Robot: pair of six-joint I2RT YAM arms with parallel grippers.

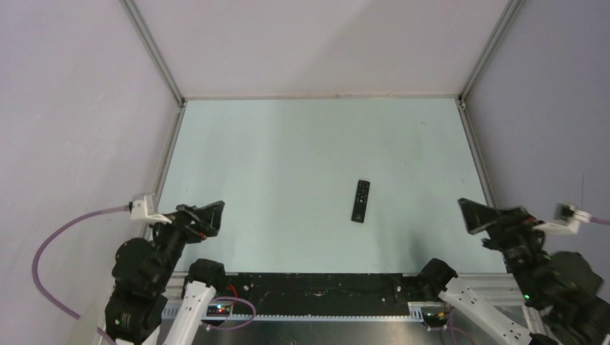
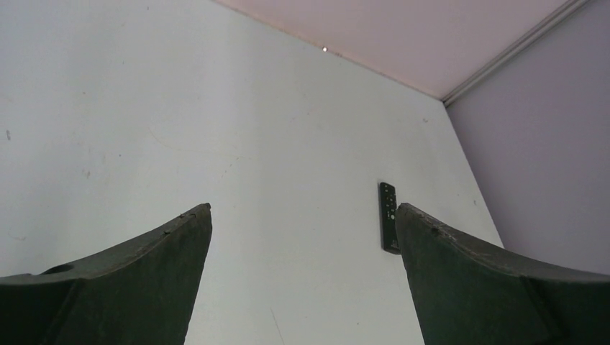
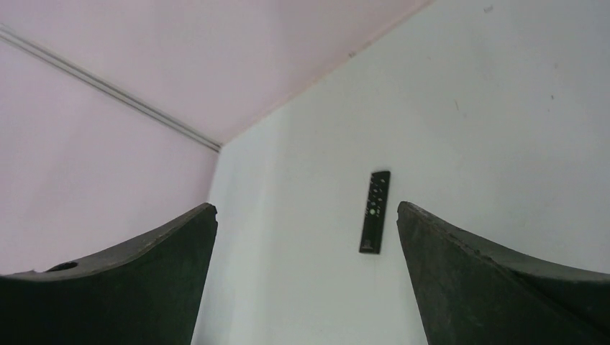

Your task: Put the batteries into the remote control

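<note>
The remote control (image 1: 361, 200) is a slim black bar lying button-side up on the pale table, right of centre. It also shows in the left wrist view (image 2: 388, 215) and in the right wrist view (image 3: 375, 210). No batteries show in any view. My left gripper (image 1: 210, 214) is open and empty at the near left, well away from the remote. My right gripper (image 1: 471, 213) is open and empty at the near right, also apart from the remote. In the wrist views the left gripper (image 2: 302, 212) and the right gripper (image 3: 306, 208) have their jaws spread wide with nothing between them.
The table (image 1: 288, 158) is boxed in by pale walls with metal rails at the left, back and right. A black base strip (image 1: 316, 287) runs along the near edge between the arm bases. A purple cable (image 1: 57, 237) loops at the left.
</note>
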